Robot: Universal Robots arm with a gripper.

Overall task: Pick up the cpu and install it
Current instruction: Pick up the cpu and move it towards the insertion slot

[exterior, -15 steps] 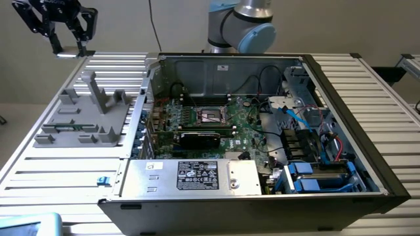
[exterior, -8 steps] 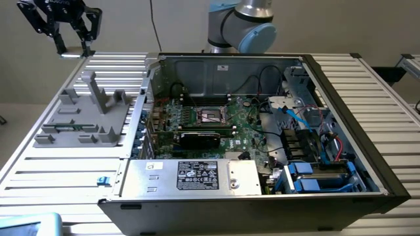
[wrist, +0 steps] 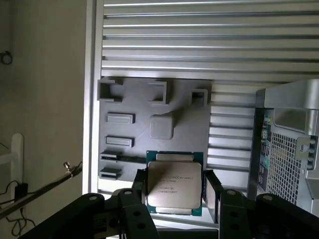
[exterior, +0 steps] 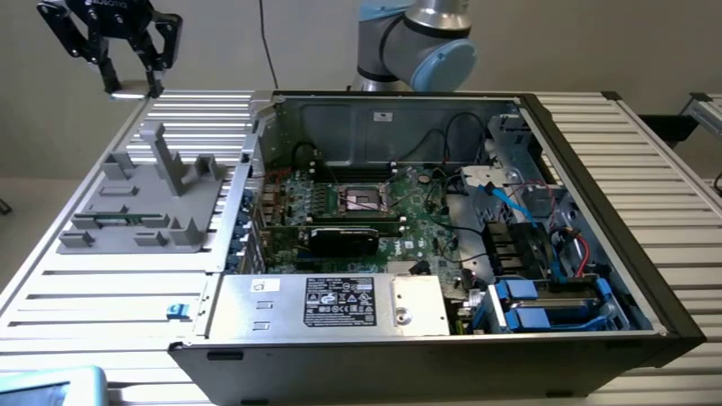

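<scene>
My gripper (exterior: 131, 83) hangs high over the far corner of the table, at the exterior view's left, above the grey parts fixture (exterior: 144, 203). Its black fingers (wrist: 141, 185) are shut on the cpu (wrist: 174, 185), a flat square chip with a silver top and green rim, held level. From the outside the cpu (exterior: 128, 96) shows as a pale sliver between the fingertips. Below it in the wrist view lies the grey fixture (wrist: 154, 124). The dark square socket (exterior: 363, 199) with its metal frame sits on the motherboard inside the open computer case (exterior: 587, 194), well away towards the exterior view's right.
A black rectangular card (exterior: 344, 239) lies just in front of the socket. A silver power supply (exterior: 327, 303) fills the case's near side, and blue-cabled drive bays (exterior: 542, 304) stand at its right. The arm's base (exterior: 415, 46) stands behind the case. The slatted table (exterior: 101, 296) carries everything.
</scene>
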